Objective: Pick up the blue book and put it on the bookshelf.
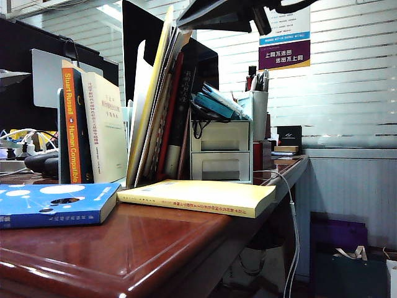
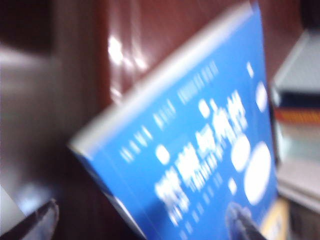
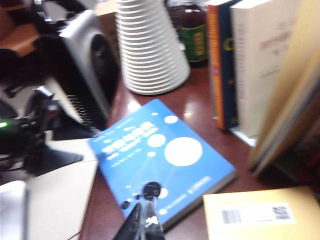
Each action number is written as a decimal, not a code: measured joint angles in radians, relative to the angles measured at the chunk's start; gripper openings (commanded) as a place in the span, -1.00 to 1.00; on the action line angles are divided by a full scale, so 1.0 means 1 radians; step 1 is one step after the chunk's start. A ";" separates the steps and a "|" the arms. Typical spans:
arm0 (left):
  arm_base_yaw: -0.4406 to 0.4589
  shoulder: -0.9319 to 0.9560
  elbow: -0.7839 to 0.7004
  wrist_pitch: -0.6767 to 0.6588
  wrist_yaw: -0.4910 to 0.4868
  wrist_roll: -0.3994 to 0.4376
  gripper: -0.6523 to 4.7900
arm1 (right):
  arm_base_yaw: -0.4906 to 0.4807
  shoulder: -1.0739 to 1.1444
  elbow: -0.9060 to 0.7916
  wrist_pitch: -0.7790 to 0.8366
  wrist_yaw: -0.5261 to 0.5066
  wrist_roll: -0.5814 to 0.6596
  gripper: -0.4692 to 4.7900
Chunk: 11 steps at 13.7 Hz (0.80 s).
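Shut, right gripper hovers high up, to the right of the blue book; left gripper's jaws, blurred, seemingly apart. Bookshelf holds "Human Compatible".

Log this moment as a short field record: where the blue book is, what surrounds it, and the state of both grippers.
blue book: lying flat, cover up, on the wooden desk, not yet shelved
bookshelf: behind the book, holding upright books, among them the orange-spined book
yellow book: lying flat beside the blue book
left gripper: beside the blue book, only finger tips visible, holding nothing
right gripper: shut, empty, tips high up, to the right of the blue book
white drawer cabinet: behind the yellow book
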 measured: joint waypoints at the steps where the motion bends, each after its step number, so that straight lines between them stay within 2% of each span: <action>1: 0.000 0.000 0.000 -0.007 -0.031 -0.011 1.00 | 0.000 0.000 0.000 0.000 -0.019 0.000 -0.83; 2: 0.000 0.001 0.000 -0.006 -0.052 -0.016 1.00 | 0.000 0.000 0.000 0.000 -0.023 0.000 -0.82; 4: 0.000 0.002 -0.106 0.085 -0.072 -0.081 1.00 | 0.000 0.000 0.000 -0.001 -0.024 0.000 -0.82; 6: 0.000 0.002 -0.154 0.193 -0.070 -0.085 1.00 | 0.000 0.000 0.000 -0.001 -0.024 0.000 -0.83; 11: 0.000 0.002 -0.171 0.254 -0.090 -0.085 1.00 | 0.000 0.000 0.000 -0.001 -0.050 0.006 -0.82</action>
